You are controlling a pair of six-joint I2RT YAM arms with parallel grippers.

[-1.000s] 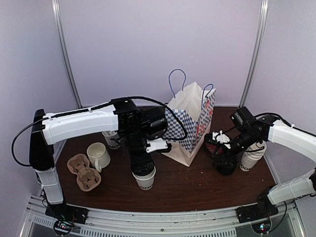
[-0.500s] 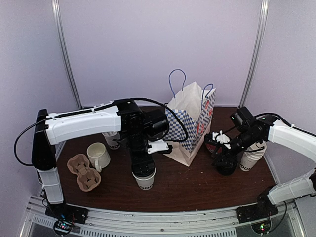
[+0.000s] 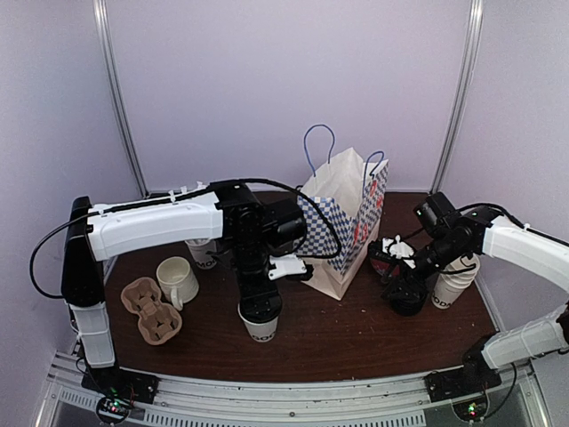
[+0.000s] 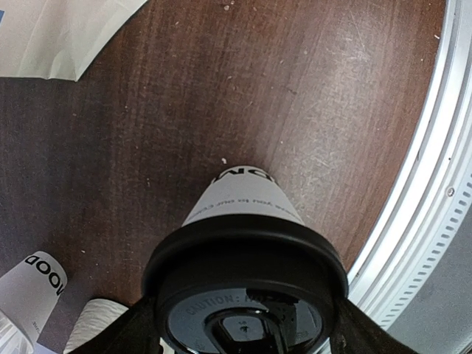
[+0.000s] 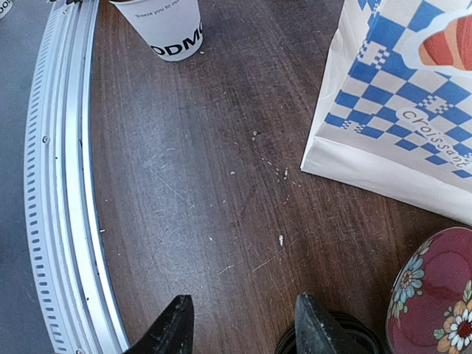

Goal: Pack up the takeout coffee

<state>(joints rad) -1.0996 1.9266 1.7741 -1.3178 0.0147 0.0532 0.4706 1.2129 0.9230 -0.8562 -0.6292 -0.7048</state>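
Takeout coffee cup (image 4: pixel 243 199) is sitting in the grasp of the left gripper (image 4: pixel 247 335), whose dark fingers (image 4: pixel 133 339) are pressing against both sides of its black lid (image 4: pixel 243 254). The left wrist view is showing this grip closely, along with the raised lettering on the lid. It is not showing clearly whether the cup's base is resting on the table (image 3: pixel 356 342) or hanging just above it.

From overhead the arm is covering the lid. That view is placing the cup near the front middle of the table, in front of the checkered paper bag (image 3: pixel 342 222). Only this view is showing the cardboard carrier (image 3: pixel 151 311) and the whole cream mug (image 3: pixel 178 280) off to the left.

The right gripper (image 5: pixel 243 324) is hanging released, its fingertips (image 5: pixel 173 324) standing apart over bare wood with nothing between them. Its wrist view is making this plain, while the overhead view is too coarse to show it. A red floral bowl (image 5: pixel 435 295) is lying just beside that gripper, with the bag's corner behind it.
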